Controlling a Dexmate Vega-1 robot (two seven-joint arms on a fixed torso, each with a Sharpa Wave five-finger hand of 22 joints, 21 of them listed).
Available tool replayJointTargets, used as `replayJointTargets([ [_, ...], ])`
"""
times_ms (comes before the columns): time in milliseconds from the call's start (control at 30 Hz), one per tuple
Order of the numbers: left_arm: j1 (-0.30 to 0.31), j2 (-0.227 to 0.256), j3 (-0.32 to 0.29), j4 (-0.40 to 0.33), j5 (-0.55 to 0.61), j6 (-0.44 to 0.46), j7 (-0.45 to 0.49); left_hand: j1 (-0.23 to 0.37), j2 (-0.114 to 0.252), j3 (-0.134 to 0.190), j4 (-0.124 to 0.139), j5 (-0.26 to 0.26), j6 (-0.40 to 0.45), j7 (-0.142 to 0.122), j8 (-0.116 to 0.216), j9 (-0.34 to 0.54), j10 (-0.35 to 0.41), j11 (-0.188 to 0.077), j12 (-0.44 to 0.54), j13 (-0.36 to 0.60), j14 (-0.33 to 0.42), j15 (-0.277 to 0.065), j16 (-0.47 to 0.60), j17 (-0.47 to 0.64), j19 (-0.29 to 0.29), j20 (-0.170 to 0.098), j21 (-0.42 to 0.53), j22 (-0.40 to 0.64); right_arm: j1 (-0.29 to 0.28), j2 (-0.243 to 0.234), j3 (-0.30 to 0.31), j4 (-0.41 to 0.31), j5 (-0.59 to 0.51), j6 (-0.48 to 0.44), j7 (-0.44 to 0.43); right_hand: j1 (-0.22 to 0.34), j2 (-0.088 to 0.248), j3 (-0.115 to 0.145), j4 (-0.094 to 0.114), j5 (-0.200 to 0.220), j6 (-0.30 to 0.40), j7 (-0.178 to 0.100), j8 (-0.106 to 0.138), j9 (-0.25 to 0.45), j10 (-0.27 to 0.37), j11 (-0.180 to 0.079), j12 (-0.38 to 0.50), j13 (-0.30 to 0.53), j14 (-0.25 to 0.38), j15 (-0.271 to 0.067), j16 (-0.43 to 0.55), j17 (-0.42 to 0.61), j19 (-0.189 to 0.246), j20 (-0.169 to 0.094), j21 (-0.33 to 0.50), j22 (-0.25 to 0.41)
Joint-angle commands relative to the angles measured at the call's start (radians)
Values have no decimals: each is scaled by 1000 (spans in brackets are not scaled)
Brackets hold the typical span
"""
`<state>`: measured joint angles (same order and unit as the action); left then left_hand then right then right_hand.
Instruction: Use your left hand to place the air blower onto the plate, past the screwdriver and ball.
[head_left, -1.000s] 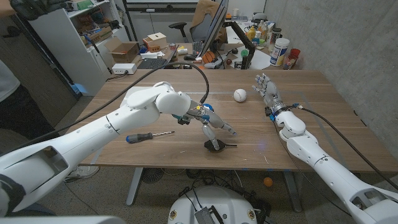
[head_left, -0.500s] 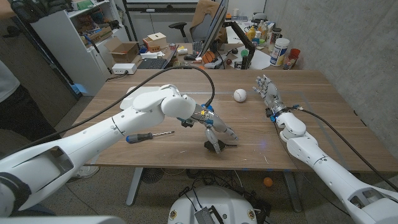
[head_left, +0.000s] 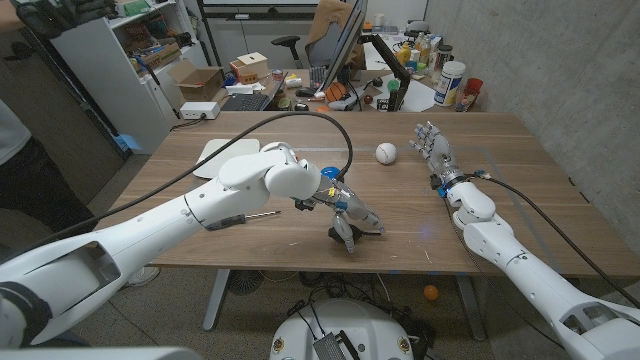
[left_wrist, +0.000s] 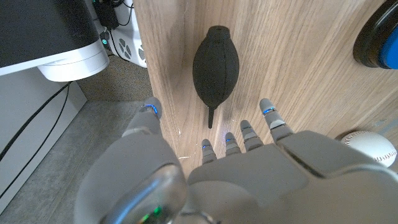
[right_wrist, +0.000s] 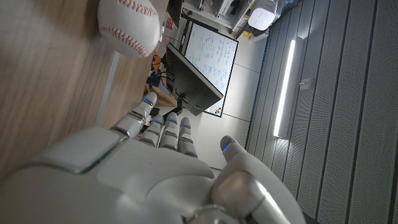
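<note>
Near the table's front edge, at about six o'clock of the tabletop (head_left: 520, 200), the left hand (head_left: 352, 222) hangs over the air blower (left_wrist: 216, 62) with its fingers (left_wrist: 272, 118) spread apart and closed on nothing. The left wrist view shows why: the thumb stands off to one side and the other fingertips fan out above the thin nozzle, so the black bulb lies bare on the wood, probably being straddled before a grasp. No fingertip plainly touches it. Behind the fingers the wrist bends down, and the forearm runs back toward eight o'clock, crossing over the screwdriver (head_left: 232, 219), whose handle shows just beside the arm. The plate (head_left: 222, 153) sits far off at ten o'clock, partly hidden behind the elbow; the ball (head_left: 386, 152) lies at about one o'clock of the blower, well apart. A carry to the plate would therefore pass behind the screwdriver.

The right hand (head_left: 432, 148) stands idle on its edge at three o'clock, fingers straight, slightly parted, empty, near the ball.
</note>
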<state>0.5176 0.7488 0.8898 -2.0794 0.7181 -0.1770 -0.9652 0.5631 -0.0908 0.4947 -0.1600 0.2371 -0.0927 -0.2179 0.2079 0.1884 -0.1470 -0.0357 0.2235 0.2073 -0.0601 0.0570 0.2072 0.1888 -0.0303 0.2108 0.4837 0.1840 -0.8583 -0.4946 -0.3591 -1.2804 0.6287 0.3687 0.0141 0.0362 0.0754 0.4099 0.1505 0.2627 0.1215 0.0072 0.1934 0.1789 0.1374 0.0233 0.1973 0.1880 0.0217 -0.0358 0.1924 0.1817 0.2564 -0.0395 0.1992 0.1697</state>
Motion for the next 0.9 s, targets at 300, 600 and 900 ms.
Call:
replayJointTargets([
  [300,71,25,-2,-78,241,-30,19,33,2,-4,-5,-3,-4,-2,2,3,-16,-2,1,5,6,0,3,2,10,3,-5,5,-23,-8,15,-5,18,10,4,-7,42,0,0,4,10,2,-1,4,12,0,2,5,6,-26,-2,3,7,-34,-1,4],
  [600,124,35,-8,-101,430,-61,74,57,9,-3,-7,-4,-5,-1,3,4,-13,-4,3,6,24,-6,8,3,19,3,-6,6,-23,-2,14,6,22,14,10,-7,42,-1,1,3,12,3,-1,4,14,-2,2,5,8,-22,-2,4,8,-33,-1,4],
  [900,164,35,-35,-78,492,-80,149,75,16,-4,-5,-7,0,-1,6,4,-5,-5,6,6,40,-5,12,4,37,2,-3,8,-22,-2,13,7,18,13,5,-7,42,-1,1,3,12,4,-1,4,15,2,2,5,9,-21,-2,4,9,-32,0,4],
])
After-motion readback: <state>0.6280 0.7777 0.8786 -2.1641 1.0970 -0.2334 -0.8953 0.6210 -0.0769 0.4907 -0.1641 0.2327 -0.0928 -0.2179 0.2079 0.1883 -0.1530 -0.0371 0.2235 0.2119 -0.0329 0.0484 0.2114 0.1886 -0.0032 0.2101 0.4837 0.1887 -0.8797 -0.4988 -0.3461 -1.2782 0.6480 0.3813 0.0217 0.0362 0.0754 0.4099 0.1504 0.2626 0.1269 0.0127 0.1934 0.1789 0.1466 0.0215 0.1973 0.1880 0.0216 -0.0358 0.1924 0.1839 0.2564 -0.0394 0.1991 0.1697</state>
